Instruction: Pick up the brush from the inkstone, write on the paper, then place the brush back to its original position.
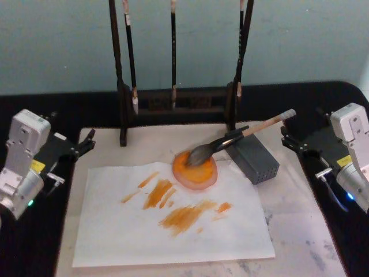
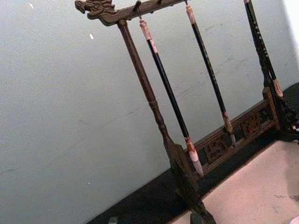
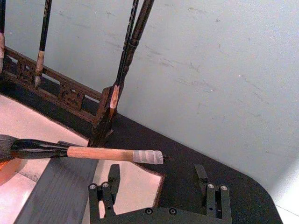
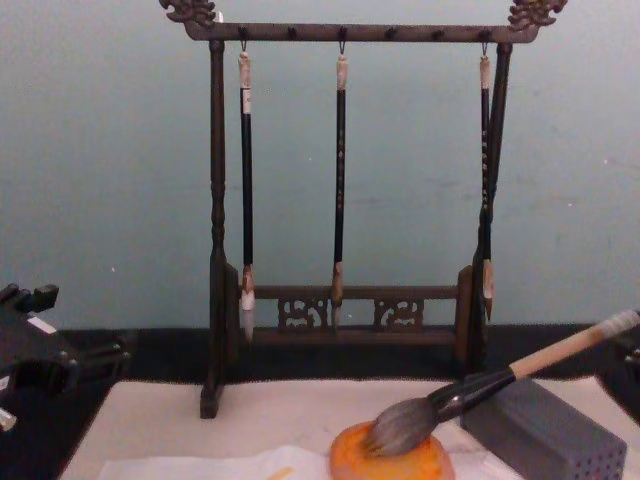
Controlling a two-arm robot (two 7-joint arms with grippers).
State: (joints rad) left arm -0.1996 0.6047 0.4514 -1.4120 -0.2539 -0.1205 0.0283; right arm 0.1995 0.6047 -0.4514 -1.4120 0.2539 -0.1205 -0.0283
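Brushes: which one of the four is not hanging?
The fat tan-handled brush, bristles on the inkstone, handle across the grey block; the three thin brushes hang.

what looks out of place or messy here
Nothing is spilled or broken. The paper lies slightly askew on the mat, with ragged orange strokes. The brush rests bristles on the inkstone, handle on the grey block. Left pincer and right pincer sit at the mat's sides.
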